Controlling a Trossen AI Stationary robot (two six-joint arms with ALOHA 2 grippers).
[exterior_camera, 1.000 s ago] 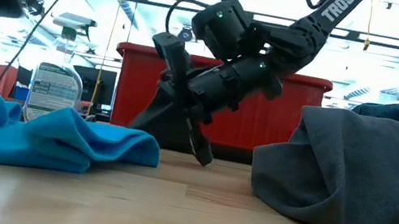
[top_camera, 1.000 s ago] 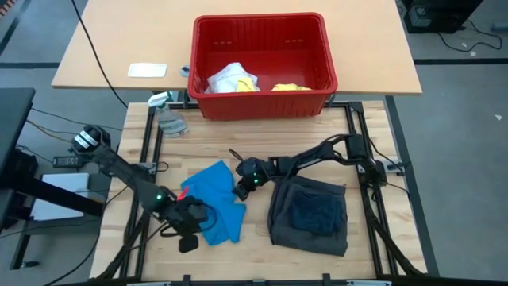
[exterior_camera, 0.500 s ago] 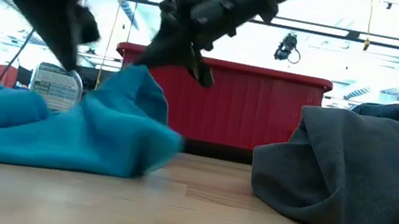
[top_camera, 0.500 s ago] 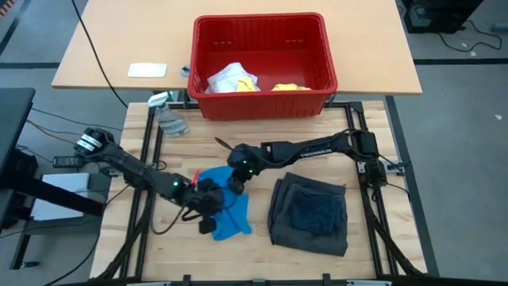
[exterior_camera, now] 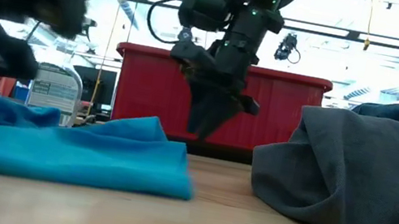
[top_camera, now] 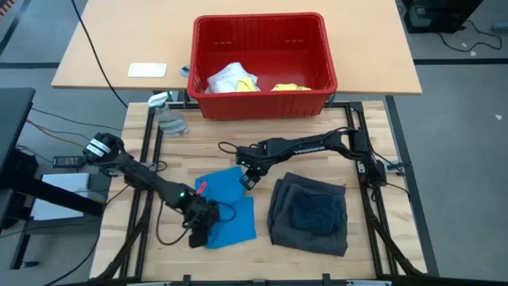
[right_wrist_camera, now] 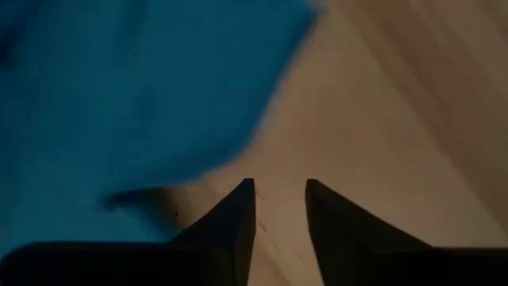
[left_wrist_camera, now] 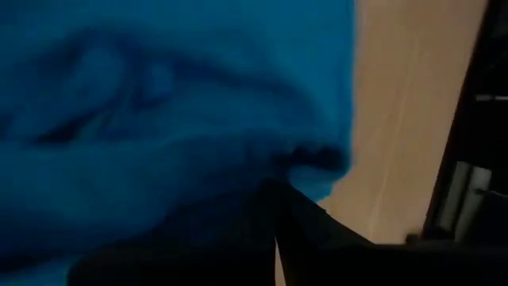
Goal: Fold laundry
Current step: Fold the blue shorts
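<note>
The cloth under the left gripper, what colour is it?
Bright blue, plain, no pattern; the cloth shows best in the high view.

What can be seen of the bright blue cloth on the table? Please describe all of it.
The bright blue cloth is a soft, thin-looking garment lying flattened, roughly rectangular, on the wooden table, left of the grey shorts and apart from them. In the low view it lies low with a gently raised fold. The left claw is shut on its near left edge. The right claw, open, hangs just above its far right corner, holding nothing.

Red basket (top_camera: 329, 75), spray bottle (top_camera: 168, 117), white card (top_camera: 148, 70)
</note>
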